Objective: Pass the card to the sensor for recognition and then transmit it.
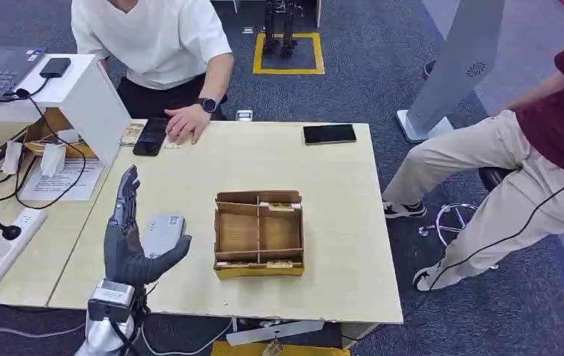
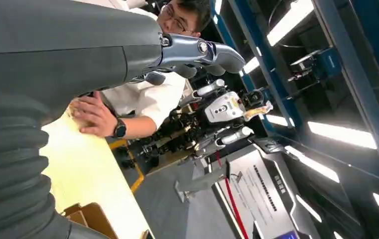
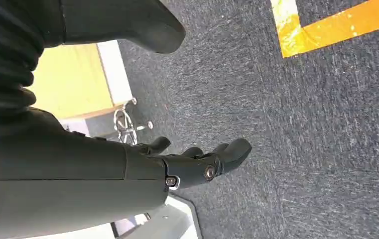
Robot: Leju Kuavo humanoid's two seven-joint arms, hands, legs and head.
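Two robot hands show here. Low at the left of the head view, the left hand [image 1: 129, 241] is raised above the surface [image 1: 338, 245], fingers stretched straight up the frame and thumb jutting right, spread apart and holding nothing. Just right of its palm, partly hidden behind the thumb, a grey sensor [image 1: 163, 232] lies flat on the surface; I cannot make out a card on it or anywhere in the hand. Right of the sensor, near the middle of the frame, sits a brown cardboard box [image 1: 259, 233] split into compartments. At the upper middle, a person in a white shirt rests a hand [image 1: 187, 122] on the surface's far edge, beside a dark phone [image 1: 150, 136]; a second black phone [image 1: 329, 134] lies toward the upper right corner of the surface. A seated person in beige trousers [image 1: 501, 185] takes the right side of the frame. In the right wrist view, the right hand [image 3: 197, 159] hangs over grey carpet [image 3: 302, 124], its fingers stretched open with nothing between them.
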